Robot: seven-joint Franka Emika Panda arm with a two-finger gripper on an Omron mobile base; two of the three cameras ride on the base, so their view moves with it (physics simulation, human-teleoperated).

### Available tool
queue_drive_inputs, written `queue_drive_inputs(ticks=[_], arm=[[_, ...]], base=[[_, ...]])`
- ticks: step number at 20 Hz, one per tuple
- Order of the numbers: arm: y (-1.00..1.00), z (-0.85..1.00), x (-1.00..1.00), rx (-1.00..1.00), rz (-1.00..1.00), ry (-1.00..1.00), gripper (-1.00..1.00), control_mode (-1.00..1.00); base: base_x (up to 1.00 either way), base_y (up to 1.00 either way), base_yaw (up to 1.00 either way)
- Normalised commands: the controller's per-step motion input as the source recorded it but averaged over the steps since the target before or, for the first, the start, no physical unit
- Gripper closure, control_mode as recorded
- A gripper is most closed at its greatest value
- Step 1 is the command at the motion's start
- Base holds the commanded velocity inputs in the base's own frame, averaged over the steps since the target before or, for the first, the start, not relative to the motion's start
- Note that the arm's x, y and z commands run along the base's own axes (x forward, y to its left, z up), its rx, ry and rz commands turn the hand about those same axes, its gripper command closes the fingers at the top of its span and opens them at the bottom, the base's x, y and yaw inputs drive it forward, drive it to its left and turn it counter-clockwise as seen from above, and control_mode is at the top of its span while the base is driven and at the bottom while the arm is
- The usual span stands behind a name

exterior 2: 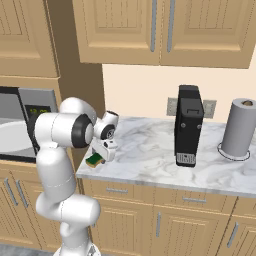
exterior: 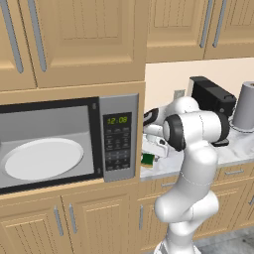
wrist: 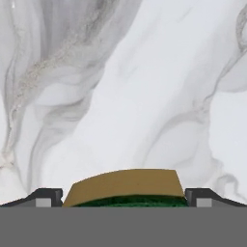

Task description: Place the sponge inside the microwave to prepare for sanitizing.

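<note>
The sponge (wrist: 123, 185), dark green with a yellowish-brown edge, sits between my two fingertips (wrist: 48, 198) in the hand view and fills the gap between them. My gripper (exterior: 149, 155) is shut on the sponge (exterior: 147, 159) at the left end of the marble counter (exterior 2: 150, 150), pointing down. From the right I see the gripper (exterior 2: 97, 156) with the sponge (exterior 2: 94, 160) just over the counter's left corner. The microwave (exterior: 119, 104) is immediately to the left, its cavity showing a white round plate (exterior: 42, 158). Its dark keypad (exterior: 117, 141) with green digits faces me.
A black coffee machine (exterior 2: 188, 125) stands mid-counter against the wall, and a paper towel roll (exterior 2: 242, 127) stands to its right. Wooden cabinets hang above and sit below the counter. My own elbow (exterior: 196, 130) hangs in front of the counter.
</note>
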Motion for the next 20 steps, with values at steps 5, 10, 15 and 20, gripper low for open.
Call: queue_drive_inputs(ticks=[5,10,15,20], arm=[[0.00,-0.01,0.00,0.00,0.01,0.00,-1.00,-1.00],[0.00,0.00,0.00,0.00,0.01,0.00,1.00,-1.00],[0.00,0.00,0.00,0.00,0.00,0.00,1.00,-1.00],[-0.13,0.11,-0.06,0.00,0.00,-0.08,1.00,-1.00]], base=[[0.00,0.00,0.00],[0.00,0.00,0.00],[0.00,0.00,0.00],[0.00,0.00,0.00]])
